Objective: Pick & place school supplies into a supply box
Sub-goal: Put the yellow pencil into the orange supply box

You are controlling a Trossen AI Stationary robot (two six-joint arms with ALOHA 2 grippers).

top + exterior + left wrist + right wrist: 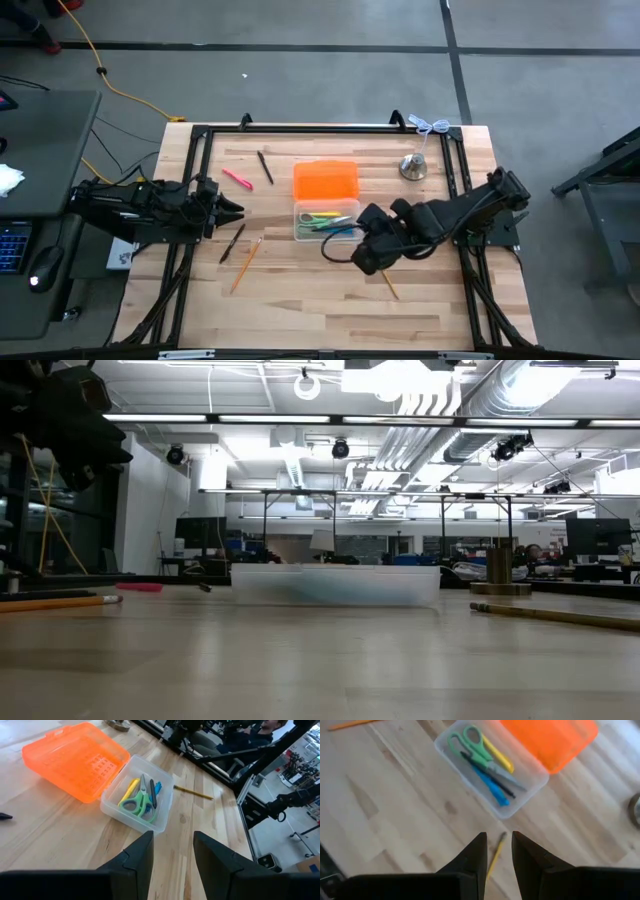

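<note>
The clear supply box (325, 222) stands mid-table, its orange lid (325, 181) lying open on the far side. Inside lie green-handled scissors (472, 742), a yellow pen (499, 756), a blue pen (487, 782) and a black pen. A wooden pencil (388, 285) lies on the table right of the box. My right gripper (362, 264) hovers above that pencil (496, 855), narrowly open and holding nothing. My left gripper (236, 208) waits open at the table's left, facing the box (137, 795).
Left of the box lie a pink pen (237, 179), a black pen (265, 167), another black pen (232, 243) and a wooden pencil (246, 262). A silver bell-shaped object (413, 166) stands at the far right. Bare wood stretches along the near edge.
</note>
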